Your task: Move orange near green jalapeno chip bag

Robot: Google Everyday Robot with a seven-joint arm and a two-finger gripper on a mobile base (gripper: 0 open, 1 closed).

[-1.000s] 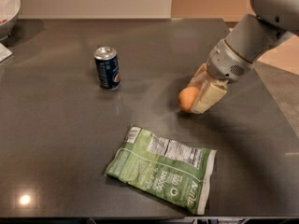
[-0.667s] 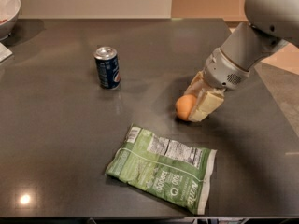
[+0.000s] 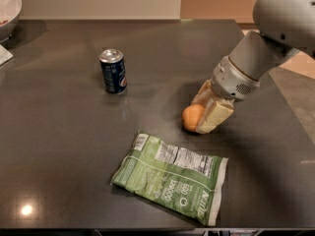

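Bowl (image 3: pixel 7 14) at far left corner, out of play. Next, soda can (image 3: pixel 113 71) upright toward far edge, well apart from the rest. Near edge, mid-width: green jalapeno chip bag (image 3: pixel 172 176) lying flat, label up, as the target. Just beyond its far right corner: orange (image 3: pixel 192 117), near it but not touching, low at worktop (image 3: pixel 59 146). From right edge: gripper (image 3: pixel 202 118) angled down, fingers (image 3: pixel 215 116) open beside orange, not holding it. Judgement: little travel left.
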